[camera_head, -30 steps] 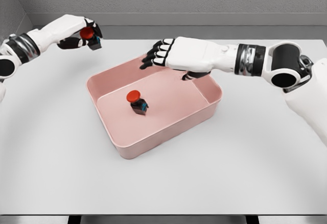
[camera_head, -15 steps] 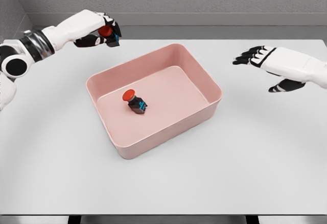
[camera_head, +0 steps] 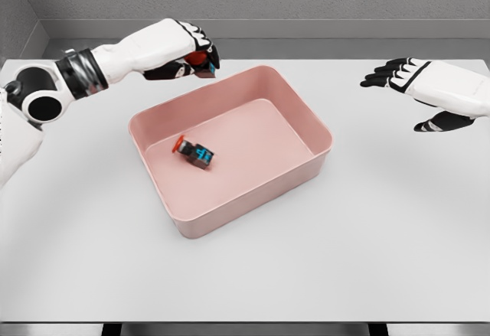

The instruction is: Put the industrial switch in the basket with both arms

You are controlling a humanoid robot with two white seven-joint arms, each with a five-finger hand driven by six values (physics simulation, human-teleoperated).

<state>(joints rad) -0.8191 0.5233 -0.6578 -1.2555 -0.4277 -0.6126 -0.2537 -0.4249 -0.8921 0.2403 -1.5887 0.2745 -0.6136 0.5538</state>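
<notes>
A pink basket (camera_head: 318,152) sits in the middle of the white table. Inside it, toward the left, an industrial switch (camera_head: 196,153) with a red button and dark body lies tipped on its side. My left hand (camera_head: 189,54) hovers over the basket's far left rim, shut on a second industrial switch (camera_head: 198,60), whose red button peeks out between the fingers. My right hand (camera_head: 417,83) floats at the far right, well away from the basket, fingers spread and holding nothing.
The table's back edge meets a grey wall behind the basket. The table's front edge runs along the bottom of the view.
My left hand carried its switch rightward, up to the basket's far rim. The right hand pulled back from over the basket to the right side. The switch in the basket tipped over.
</notes>
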